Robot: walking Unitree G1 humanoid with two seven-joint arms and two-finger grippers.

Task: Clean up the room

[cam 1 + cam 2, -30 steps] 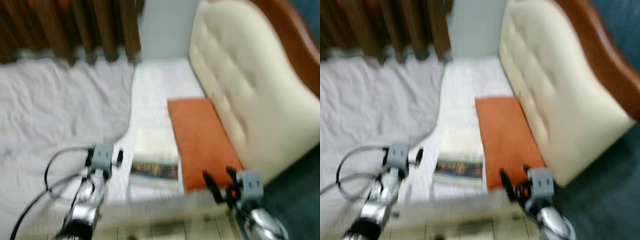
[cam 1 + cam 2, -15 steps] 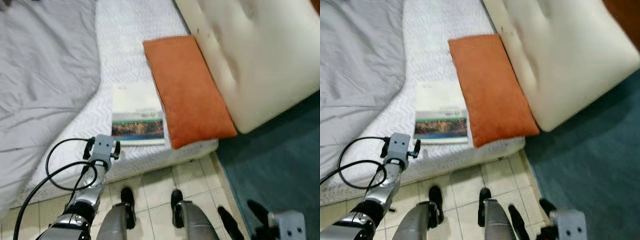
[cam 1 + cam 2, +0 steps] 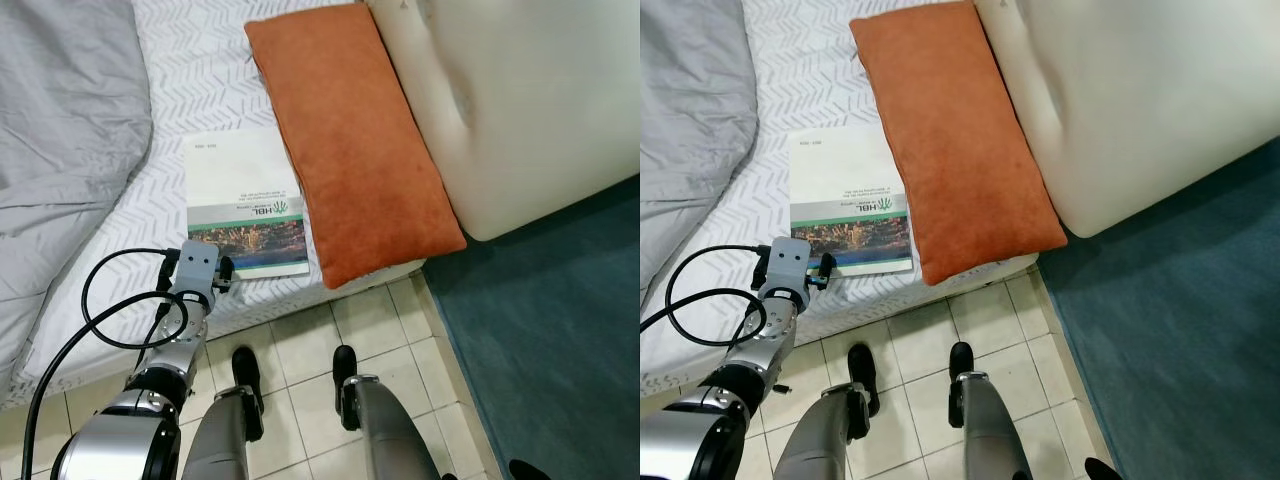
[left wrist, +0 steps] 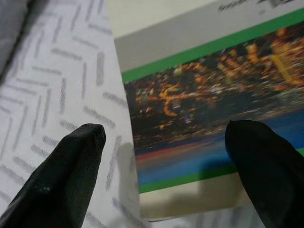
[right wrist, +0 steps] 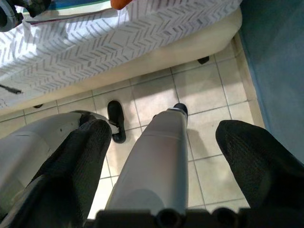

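A bedroom: a bed [image 3: 190, 70] with a padded headboard [image 3: 520, 100] (cream), grey duvet [image 3: 60, 130] and orange pillow [image 3: 350, 140].

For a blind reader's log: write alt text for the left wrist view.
The left tool's two black fingertips are spread open just above the near corner of a booklet with a city-lights photo and green bands. It lies flat on a white bedsheet with a grey herringbone pattern.

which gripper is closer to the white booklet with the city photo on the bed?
Left. The left gripper hovers at the near edge of the white booklet with the city photo, fingers open. The right gripper is held higher beside the robot's legs over the tiled floor, away from it, fingers open.
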